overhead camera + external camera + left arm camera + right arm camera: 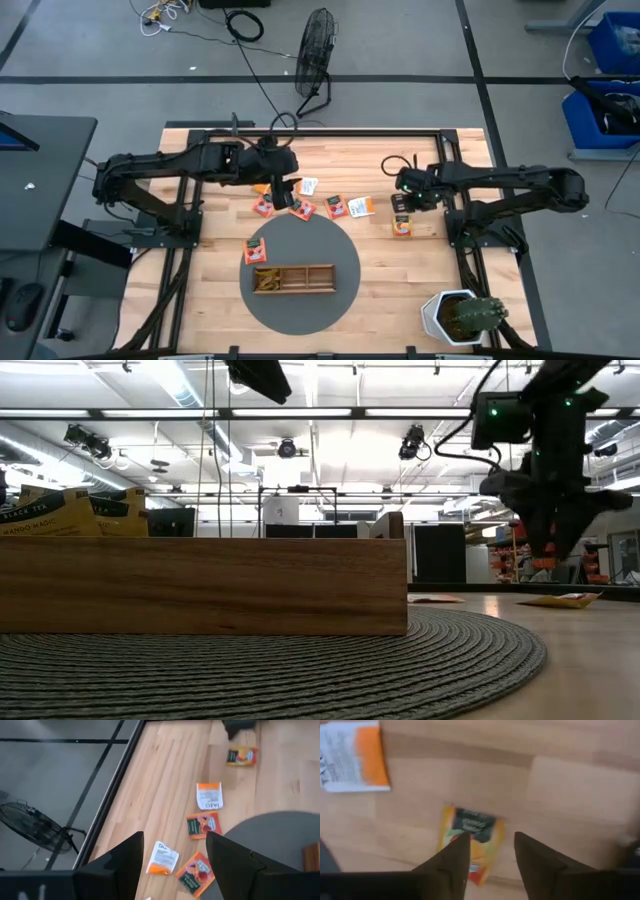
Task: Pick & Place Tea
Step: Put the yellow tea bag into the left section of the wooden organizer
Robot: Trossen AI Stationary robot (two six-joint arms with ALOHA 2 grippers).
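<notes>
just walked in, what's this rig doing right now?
It is sorting tea sachets into a wooden tray on a round grey mat. The right gripper hangs open just above an orange sachet on the table, holding nothing. The left gripper hangs open over the loose sachets near the mat. A few sachets already sit in the tray.

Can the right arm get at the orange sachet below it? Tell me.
Probably yes: the right gripper hangs open directly over the orange sachet, which lies alone on bare table, nothing between them.

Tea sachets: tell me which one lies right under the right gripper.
The orange sachet lying alone nearest the table's right side, below the right gripper; the other loose ones cluster by the grey mat.
</notes>
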